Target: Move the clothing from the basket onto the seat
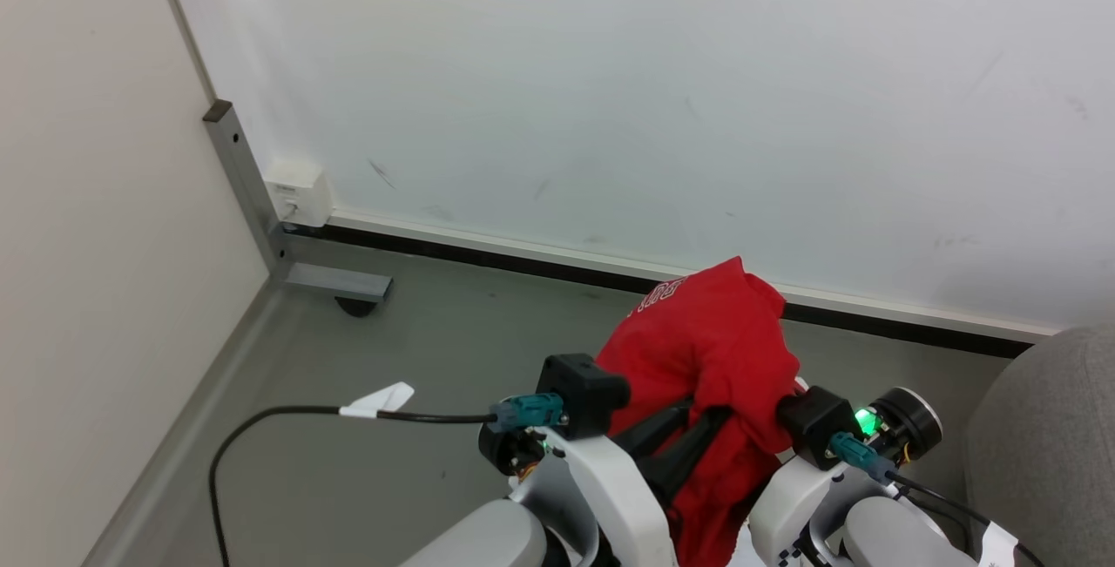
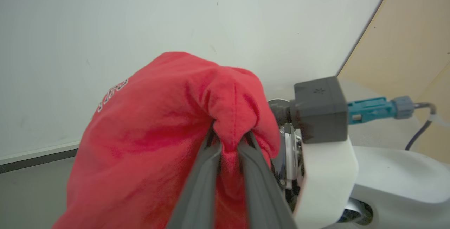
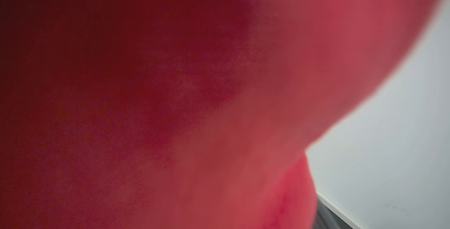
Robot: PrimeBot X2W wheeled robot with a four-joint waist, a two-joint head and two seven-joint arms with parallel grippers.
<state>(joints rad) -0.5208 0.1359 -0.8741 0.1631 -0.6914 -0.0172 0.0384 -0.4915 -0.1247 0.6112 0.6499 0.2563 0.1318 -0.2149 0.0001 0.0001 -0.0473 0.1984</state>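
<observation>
One red shirt point(image 1: 706, 349), lower centre. One grey seat point(image 1: 1045, 445), lower right. Two pale arms point(image 1: 601, 497), each with one black camera block point(image 1: 582, 391) and one teal plug point(image 1: 527, 410). Two dark fingers point(image 2: 200, 183). Two black cables, each with one white tag point(image 1: 379, 399). One white wall box point(image 1: 299, 192), upper left.

Both arms were tucked in close in front of the body, the pale left arm point(image 1: 601, 480) and right arm point(image 1: 801, 489) side by side, wrists nearly level. The left gripper point(image 2: 228, 141) was clamped down tight, its dark fingers point(image 2: 200, 183) pinching a fold of the clothing point(image 1: 706, 340). The right gripper's jaws were spread wide, but honestly its fingers were buried under that same red fabric, so couldn't see any contact there.
</observation>
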